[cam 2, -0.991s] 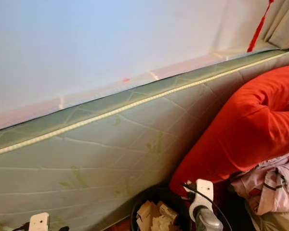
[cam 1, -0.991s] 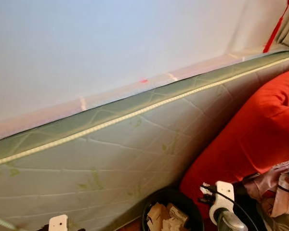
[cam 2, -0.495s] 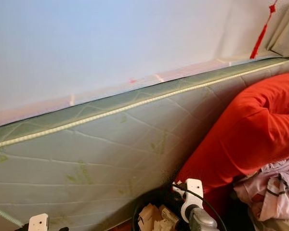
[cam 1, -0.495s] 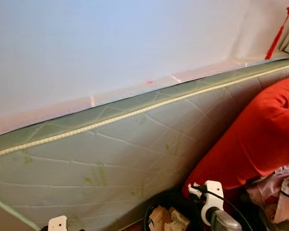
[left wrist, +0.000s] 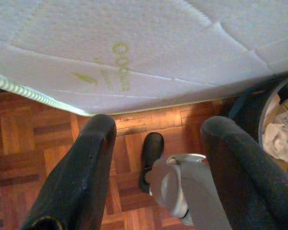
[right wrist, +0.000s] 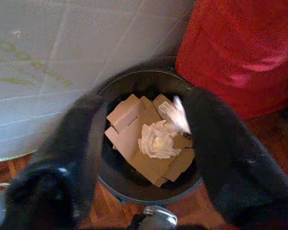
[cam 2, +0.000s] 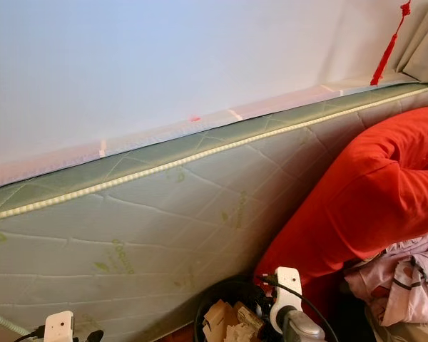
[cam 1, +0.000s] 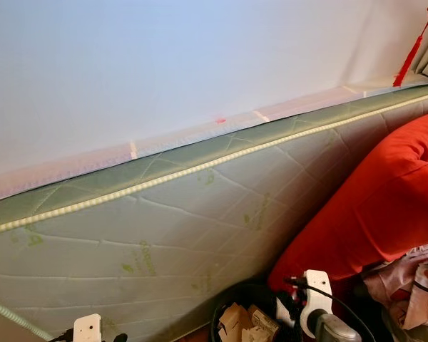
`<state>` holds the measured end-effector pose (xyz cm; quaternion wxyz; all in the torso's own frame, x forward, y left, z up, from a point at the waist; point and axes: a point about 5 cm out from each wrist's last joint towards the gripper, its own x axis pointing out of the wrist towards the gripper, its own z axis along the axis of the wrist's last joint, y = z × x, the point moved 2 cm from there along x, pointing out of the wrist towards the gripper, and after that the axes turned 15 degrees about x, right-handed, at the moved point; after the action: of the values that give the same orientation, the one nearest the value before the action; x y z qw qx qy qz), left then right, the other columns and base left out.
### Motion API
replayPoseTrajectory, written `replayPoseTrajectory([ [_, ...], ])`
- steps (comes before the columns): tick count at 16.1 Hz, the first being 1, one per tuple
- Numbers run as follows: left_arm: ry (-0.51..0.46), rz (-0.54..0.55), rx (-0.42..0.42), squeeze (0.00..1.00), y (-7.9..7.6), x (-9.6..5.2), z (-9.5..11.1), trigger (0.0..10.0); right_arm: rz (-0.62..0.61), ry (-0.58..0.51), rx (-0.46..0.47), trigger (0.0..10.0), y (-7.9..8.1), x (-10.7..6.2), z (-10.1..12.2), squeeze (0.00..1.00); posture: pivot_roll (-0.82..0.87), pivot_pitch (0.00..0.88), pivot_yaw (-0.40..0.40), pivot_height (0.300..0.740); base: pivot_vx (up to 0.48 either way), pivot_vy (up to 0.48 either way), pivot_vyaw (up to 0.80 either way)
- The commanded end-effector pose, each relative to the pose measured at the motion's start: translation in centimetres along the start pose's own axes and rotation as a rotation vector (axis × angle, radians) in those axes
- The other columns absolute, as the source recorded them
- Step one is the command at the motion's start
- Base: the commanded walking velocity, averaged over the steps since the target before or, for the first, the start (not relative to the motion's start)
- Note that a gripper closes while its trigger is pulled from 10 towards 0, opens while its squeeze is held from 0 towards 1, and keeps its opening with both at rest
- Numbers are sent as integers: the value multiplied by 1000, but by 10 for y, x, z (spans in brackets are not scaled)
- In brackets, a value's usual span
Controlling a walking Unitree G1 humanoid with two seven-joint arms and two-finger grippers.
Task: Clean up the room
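Mattress on edge against the wall, bin at its foot.

The mattress (cam 1: 171, 221) leans along the wall (cam 1: 164, 64), running from the left to the far right. A cushion (cam 1: 371, 206) rests against its right part. The bin (right wrist: 149, 143) stands on the floor (left wrist: 33, 139) before the mattress, just left of the cushion, with cardboard (right wrist: 134, 129) and a paper wad (right wrist: 156, 141) in it. Clothes (cam 1: 414, 281) lie right of the bin, below the cushion. A tassel (cam 1: 414, 46) hangs at the far right corner.

Pale green quilted mattress (cam 1: 185, 228), red cushion (cam 1: 378, 206), black bin (right wrist: 149, 187) of brown cardboard.
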<state>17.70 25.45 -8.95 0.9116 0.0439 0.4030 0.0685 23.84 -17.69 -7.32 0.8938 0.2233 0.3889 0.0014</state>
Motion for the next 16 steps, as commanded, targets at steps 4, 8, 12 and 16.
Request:
replayPoseTrajectory([
  [4,-9,-7,-9,0,-11,4,8,10000,5,47,-2,10000,-6,-4,-13,0,182,0,-76,740,0,0,0],
  [8,-13,-25,-6,0,-24,7,13,10000,-154,-25,31,10000,-28,-11,-12,0,174,0,-75,740,0,0,0],
  [12,0,-25,-8,0,-23,6,10,10000,-307,-51,107,10000,-49,-20,-18,0,152,0,-58,740,0,0,0],
  [16,13,-23,-8,0,-21,5,5,10000,-277,-14,108,10000,-55,-25,-31,0,140,0,-52,740,0,0,0],
])
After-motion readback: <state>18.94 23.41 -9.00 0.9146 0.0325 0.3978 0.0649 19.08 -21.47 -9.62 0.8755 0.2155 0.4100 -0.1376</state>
